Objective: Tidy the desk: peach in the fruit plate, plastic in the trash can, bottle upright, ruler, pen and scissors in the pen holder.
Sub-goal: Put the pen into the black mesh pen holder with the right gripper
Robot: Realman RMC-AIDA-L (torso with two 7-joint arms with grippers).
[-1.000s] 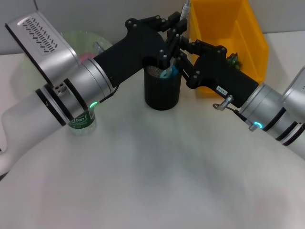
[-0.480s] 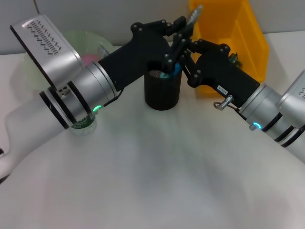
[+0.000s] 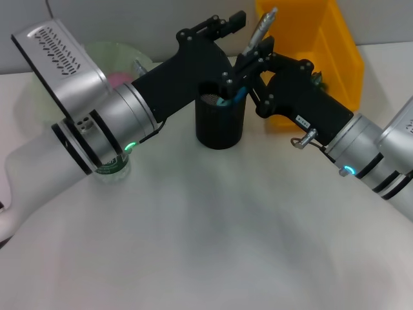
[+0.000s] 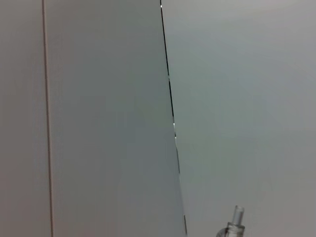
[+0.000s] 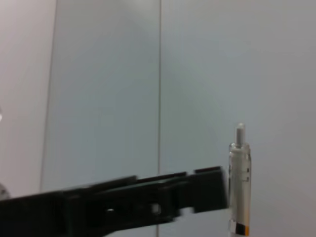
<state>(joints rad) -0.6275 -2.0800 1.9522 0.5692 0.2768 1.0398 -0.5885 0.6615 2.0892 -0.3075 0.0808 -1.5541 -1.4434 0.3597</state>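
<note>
Jaws of your right gripper pinch the pen above the pen holder at upper centre of the head view; your left gripper, just beside, has its fingers spread, touching nothing. Pen tilts toward the yellow bin, its tip hidden, so I judge a release now could catch the rim or the blue item inside and topple out.

a white tabletop fills the head view. behind it runs a pale grey wall, which both wrist views show as flat panels split by thin dark seams. the panels look plain and unmarked.
</note>
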